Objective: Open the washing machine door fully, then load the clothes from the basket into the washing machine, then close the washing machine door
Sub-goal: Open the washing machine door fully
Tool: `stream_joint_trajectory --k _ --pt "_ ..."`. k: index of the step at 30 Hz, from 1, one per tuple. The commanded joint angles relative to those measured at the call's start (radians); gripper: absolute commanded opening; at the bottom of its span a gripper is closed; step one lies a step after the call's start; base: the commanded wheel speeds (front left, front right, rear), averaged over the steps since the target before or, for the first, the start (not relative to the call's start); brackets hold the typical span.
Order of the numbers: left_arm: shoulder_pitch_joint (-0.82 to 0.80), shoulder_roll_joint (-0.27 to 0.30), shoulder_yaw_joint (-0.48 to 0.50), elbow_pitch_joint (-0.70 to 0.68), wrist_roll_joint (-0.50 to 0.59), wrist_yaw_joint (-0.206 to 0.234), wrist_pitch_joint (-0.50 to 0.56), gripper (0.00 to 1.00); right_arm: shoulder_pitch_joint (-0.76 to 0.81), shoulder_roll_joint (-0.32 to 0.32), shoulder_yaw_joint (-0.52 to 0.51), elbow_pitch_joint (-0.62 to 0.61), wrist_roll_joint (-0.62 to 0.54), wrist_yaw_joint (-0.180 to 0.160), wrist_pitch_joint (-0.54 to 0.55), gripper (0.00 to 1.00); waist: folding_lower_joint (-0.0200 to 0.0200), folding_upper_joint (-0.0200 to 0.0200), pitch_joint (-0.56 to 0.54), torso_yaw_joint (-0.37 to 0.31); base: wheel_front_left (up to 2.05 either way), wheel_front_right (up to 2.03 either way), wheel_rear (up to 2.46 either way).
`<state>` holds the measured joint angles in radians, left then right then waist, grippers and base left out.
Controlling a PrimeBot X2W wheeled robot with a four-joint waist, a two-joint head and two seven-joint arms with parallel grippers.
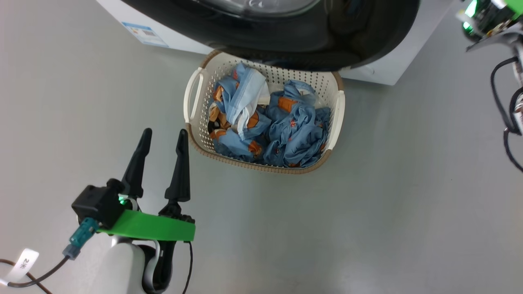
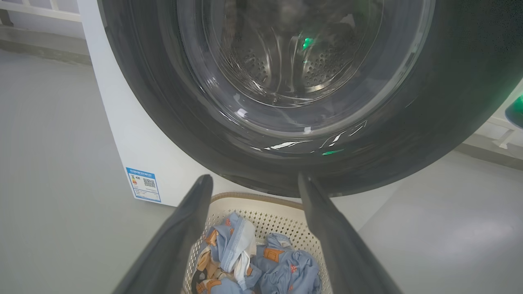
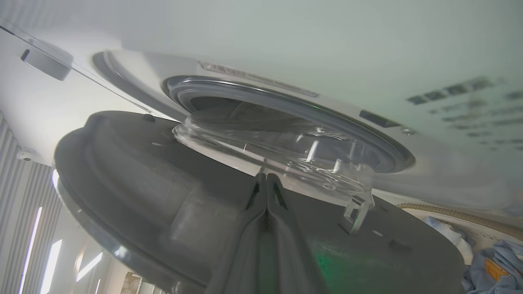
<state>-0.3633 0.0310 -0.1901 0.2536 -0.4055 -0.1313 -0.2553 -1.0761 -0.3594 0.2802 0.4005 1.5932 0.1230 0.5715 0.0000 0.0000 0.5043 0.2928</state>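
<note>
The washing machine [image 1: 384,69] stands at the top, its black-rimmed door [image 1: 306,36] swung partly open over the basket [image 1: 196,122]. Light blue clothes [image 1: 286,126] with orange figures fill the basket. My left gripper [image 1: 164,132] hovers open and holds nothing, to the left of the basket and short of it. In the left wrist view its fingers [image 2: 327,228] frame the basket [image 2: 265,214], with the door's glass [image 2: 286,61] above. My right gripper [image 3: 266,176] is shut, its tips at the door's grey inner face [image 3: 143,183], beside the clear glass bowl [image 3: 278,147].
A blue label sticker [image 1: 145,33] marks the washer's white side. Bare grey floor [image 1: 367,224] spreads around the basket. My right arm's wrist with cables [image 1: 506,102] hangs at the upper right edge. The grey gasket [image 3: 327,118] rings the drum opening behind the door.
</note>
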Motion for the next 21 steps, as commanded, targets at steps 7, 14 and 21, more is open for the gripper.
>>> stream_joint_trajectory --k 7,14,21 --pt "0.046 0.019 0.047 -0.025 0.01 0.001 -0.006 1.0 0.088 0.046 0.029 -0.042 -0.003 0.008 0.038 0.0 0.0 0.0 -0.064 -0.021 0.0 0.0 0.0" --pt "0.071 0.019 0.061 -0.028 0.017 0.001 -0.006 1.0 0.136 0.059 0.041 -0.053 0.003 0.008 0.064 0.0 0.0 0.0 -0.102 -0.028 0.0 0.0 0.0" --pt "0.099 0.019 0.075 -0.028 0.024 0.001 -0.006 1.0 0.184 0.076 0.053 -0.06 0.008 0.008 0.096 0.0 0.0 0.0 -0.146 -0.025 0.0 0.0 0.0"
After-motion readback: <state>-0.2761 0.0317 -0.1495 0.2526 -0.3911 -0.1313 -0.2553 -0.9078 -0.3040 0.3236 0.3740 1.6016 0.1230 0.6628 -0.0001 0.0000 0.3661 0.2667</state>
